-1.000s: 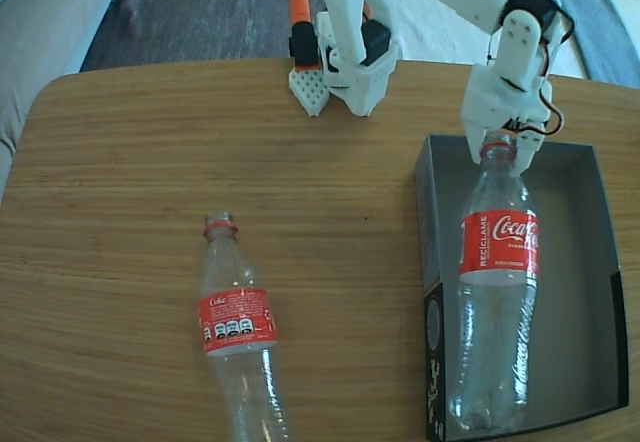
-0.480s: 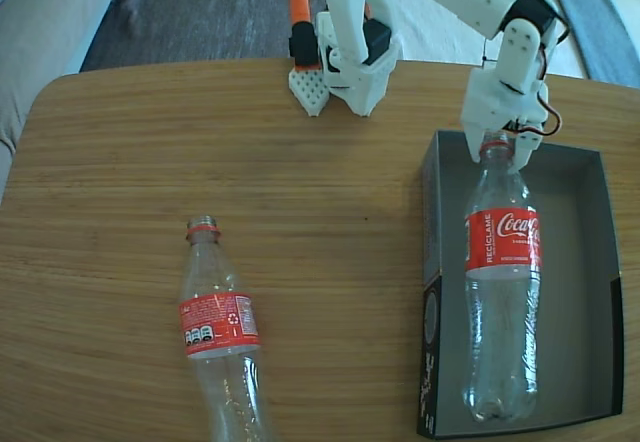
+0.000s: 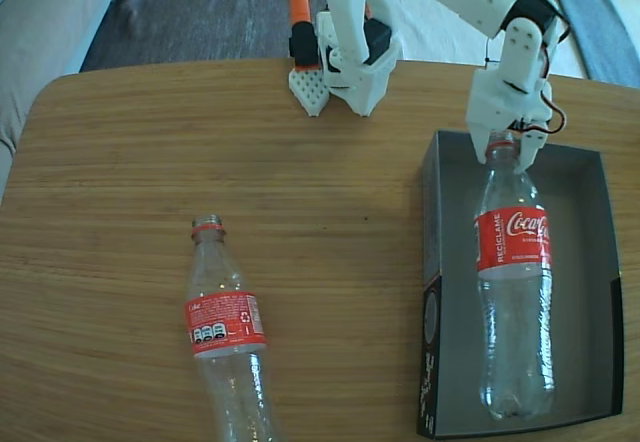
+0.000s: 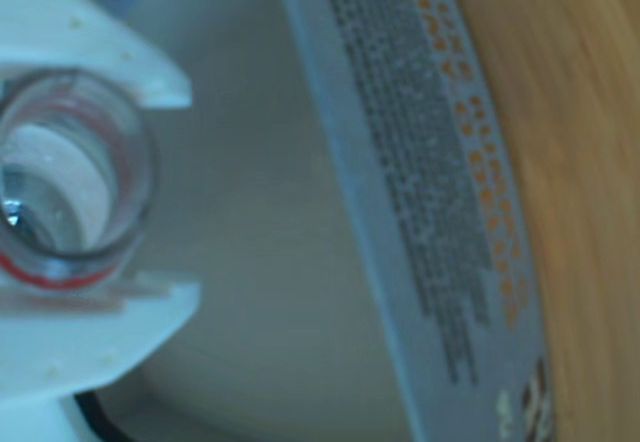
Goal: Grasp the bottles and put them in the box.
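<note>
On my wrist feed, the claw [image 4: 95, 187] pinches the open neck of the boxed bottle [image 4: 70, 177], a white finger [image 4: 90, 47] on each side of the clear round mouth. In the fixed view that clear plastic bottle [image 3: 513, 292] lies inside the box [image 3: 590, 262], a shallow dark cardboard rectangle with a grey floor. Its long axis runs along the box, mouth toward my claw [image 3: 505, 142], base away from it. The second bottle [image 3: 225, 332] lies well off to the claw's side on the wood-grain surface [image 3: 200, 142], red label up, mouth pointing toward the arm's base [image 3: 345, 52].
</note>
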You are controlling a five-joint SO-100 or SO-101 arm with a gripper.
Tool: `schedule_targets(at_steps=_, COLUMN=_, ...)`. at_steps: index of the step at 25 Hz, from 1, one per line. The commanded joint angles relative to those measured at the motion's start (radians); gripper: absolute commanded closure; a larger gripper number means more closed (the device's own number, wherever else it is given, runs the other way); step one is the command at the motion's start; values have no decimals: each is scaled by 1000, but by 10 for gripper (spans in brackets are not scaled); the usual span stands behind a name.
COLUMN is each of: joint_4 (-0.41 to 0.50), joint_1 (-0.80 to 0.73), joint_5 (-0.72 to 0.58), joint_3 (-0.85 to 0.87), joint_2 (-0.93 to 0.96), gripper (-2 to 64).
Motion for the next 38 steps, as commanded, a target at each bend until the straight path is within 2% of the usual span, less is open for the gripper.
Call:
schedule_targets(at_steps=1, joint_4=-18, joint_1=-3, joint_5=0, joint_3=-35, joint_2=6, gripper=619)
schedule_targets(at_steps=13, joint_4=-23, joint_1=35, joint_5=2, joint_3=-15, joint_2=6, gripper=608)
schedule_targets(at_steps=15, joint_4=-21, joint_1=46, joint_5=2, joint_3=-15, joint_2=8, gripper=563)
schedule_targets(at_steps=20, joint_4=-25, joint_1=81, joint_5=3, joint_3=-14, joint_2=8, gripper=336)
schedule_targets(at_steps=23, joint_4=-23, joint_1=95, joint_5=3, joint_3=-14, joint_2=12, gripper=267)
schedule_targets(at_steps=28, joint_4=-26, joint_1=101, joint_5=3, joint_3=-15, joint_2=15, gripper=265)
schedule_targets(at_steps=31, joint_4=-35, joint_1=156, joint_5=3, joint_3=-48, joint_2=15, gripper=265)
schedule_targets(at_steps=36, joint_4=-18, joint_1=293, joint_5=3, joint_3=-179, joint_2=23, gripper=266)
schedule_targets(at_steps=38, joint_4=17, joint_1=354, joint_5=3, joint_3=-258, joint_2=25, gripper=266)
